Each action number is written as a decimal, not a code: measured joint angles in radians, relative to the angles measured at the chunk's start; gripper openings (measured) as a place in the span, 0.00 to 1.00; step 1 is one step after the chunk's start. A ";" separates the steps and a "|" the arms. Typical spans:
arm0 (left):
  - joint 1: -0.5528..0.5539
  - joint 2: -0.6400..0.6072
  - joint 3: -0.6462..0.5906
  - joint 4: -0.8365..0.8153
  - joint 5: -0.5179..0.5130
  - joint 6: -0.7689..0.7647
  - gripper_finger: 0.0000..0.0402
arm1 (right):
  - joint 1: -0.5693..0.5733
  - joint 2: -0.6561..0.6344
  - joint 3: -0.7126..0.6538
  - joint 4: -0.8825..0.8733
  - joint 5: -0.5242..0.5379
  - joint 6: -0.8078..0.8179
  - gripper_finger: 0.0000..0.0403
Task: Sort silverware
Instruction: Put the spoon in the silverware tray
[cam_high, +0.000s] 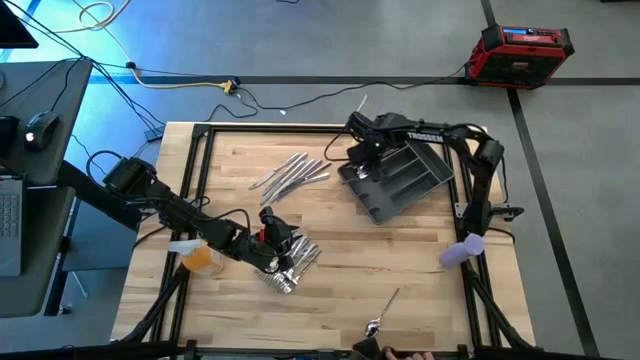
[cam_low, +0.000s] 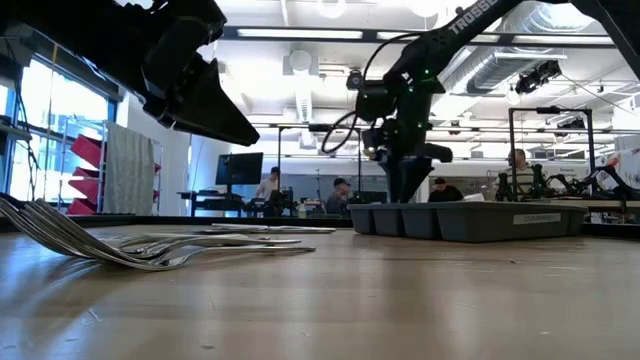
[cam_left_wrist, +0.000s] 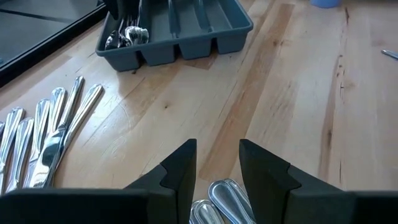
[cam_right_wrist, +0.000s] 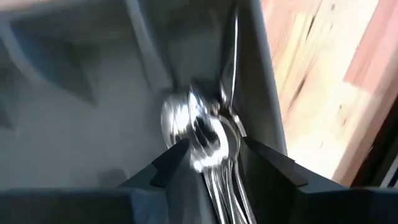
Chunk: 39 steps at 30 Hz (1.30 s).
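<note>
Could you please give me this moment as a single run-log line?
right gripper: open over spoons in tray end compartment | left gripper: open above silverware pile | knives: loose on table

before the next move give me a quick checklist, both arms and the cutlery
1. Right gripper over the grey tray: ok.
2. Right fingers apart around the spoons in an end compartment: ok; fully let go, cannot tell.
3. Left gripper open above the fork pile: ok.
4. Left gripper holds nothing: ok.
5. Knives on the table beside the tray, unsorted: not ok.
6. Lone piece near the table's front edge, unsorted: not ok.
</note>
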 joint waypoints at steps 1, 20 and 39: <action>0.000 0.000 0.000 0.000 0.000 0.000 0.26 | 0.009 0.000 0.000 0.013 0.003 -0.001 0.31; 0.000 0.001 0.000 0.000 0.037 -0.004 0.26 | 0.063 0.072 -0.001 0.129 0.065 0.072 0.20; 0.000 0.007 0.000 -0.003 0.037 -0.002 0.26 | -0.013 0.038 0.249 -0.323 -0.085 -0.315 0.00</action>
